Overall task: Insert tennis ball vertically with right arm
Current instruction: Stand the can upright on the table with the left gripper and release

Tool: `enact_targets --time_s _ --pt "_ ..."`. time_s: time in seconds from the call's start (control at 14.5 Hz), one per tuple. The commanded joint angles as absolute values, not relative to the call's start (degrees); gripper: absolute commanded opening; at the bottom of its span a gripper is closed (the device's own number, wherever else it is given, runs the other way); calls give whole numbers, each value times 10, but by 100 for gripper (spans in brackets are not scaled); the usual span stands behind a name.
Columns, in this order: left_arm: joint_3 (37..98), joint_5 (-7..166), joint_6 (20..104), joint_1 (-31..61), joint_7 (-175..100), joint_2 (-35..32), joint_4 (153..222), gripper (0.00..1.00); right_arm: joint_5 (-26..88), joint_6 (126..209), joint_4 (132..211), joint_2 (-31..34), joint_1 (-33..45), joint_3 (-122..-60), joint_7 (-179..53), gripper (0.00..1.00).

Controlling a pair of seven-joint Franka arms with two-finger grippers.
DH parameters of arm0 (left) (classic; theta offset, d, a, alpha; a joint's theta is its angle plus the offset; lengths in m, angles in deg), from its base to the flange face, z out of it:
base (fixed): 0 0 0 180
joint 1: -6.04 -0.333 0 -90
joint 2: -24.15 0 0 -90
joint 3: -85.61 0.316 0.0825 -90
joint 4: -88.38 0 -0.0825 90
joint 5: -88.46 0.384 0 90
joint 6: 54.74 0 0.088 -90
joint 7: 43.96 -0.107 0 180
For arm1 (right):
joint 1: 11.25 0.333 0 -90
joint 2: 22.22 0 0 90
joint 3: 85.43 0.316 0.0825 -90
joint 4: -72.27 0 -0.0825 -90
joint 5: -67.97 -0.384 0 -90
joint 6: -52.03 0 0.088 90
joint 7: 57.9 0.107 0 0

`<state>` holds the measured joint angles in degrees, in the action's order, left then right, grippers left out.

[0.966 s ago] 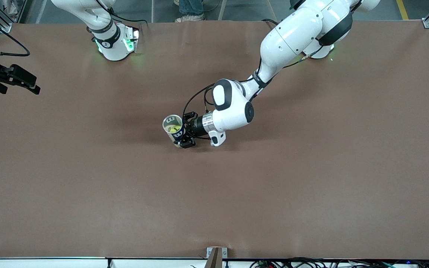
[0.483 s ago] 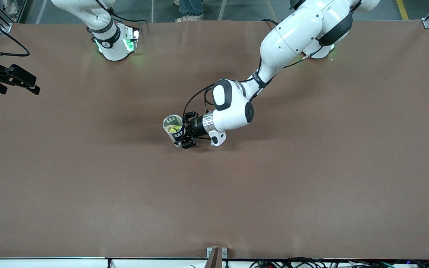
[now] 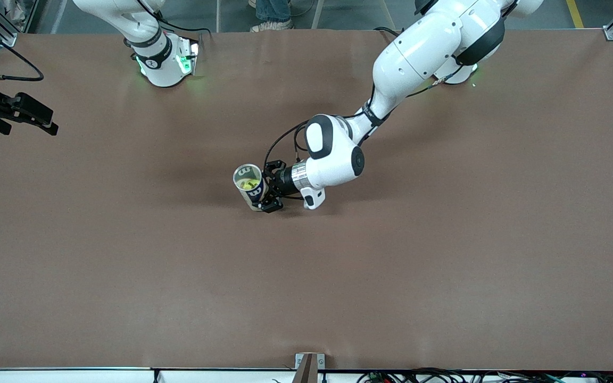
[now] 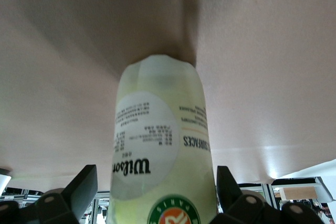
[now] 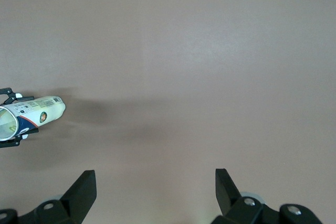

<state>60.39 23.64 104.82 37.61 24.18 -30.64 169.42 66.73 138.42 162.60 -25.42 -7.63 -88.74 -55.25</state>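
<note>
A clear Wilson tennis ball can (image 3: pixel 250 187) stands upright near the middle of the table, open end up, with a yellow tennis ball (image 3: pixel 244 184) inside it. My left gripper (image 3: pixel 262 188) reaches in from the side with its fingers on either side of the can's middle, spread wide. In the left wrist view the can (image 4: pixel 160 145) fills the space between the fingers (image 4: pixel 84 187), with a small gap showing. My right gripper (image 3: pixel 32 118) hangs open and empty over the table's edge at the right arm's end. The right wrist view shows the can (image 5: pixel 37 113) far off.
The brown table (image 3: pixel 306 276) is bare around the can. The right arm's base (image 3: pixel 164 63) and the left arm's base (image 3: pixel 461 72) stand along the edge farthest from the front camera. A metal bracket (image 3: pixel 309 364) sits at the nearest edge.
The left arm's wrist has shifted very slightly. The can stands where it did. The right gripper has not moved.
</note>
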Motion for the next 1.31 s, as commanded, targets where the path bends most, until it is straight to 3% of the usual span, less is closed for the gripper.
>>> enact_targets --time_s 0.0,0.48,0.9,1.24 --pt "611 225 1053 371 218 -292 1722 100 678 1394 1646 -271 -73 -887 -558 100" --pt "615 239 1050 342 212 -267 1748 100 676 1426 1640 -265 -73 -887 -558 100" --pt "617 416 1036 253 212 -223 1817 100 673 1451 1632 -248 -76 -889 -559 100" --pt "642 694 878 157 217 -172 1815 100 672 1462 1597 -231 -76 -889 -559 100"
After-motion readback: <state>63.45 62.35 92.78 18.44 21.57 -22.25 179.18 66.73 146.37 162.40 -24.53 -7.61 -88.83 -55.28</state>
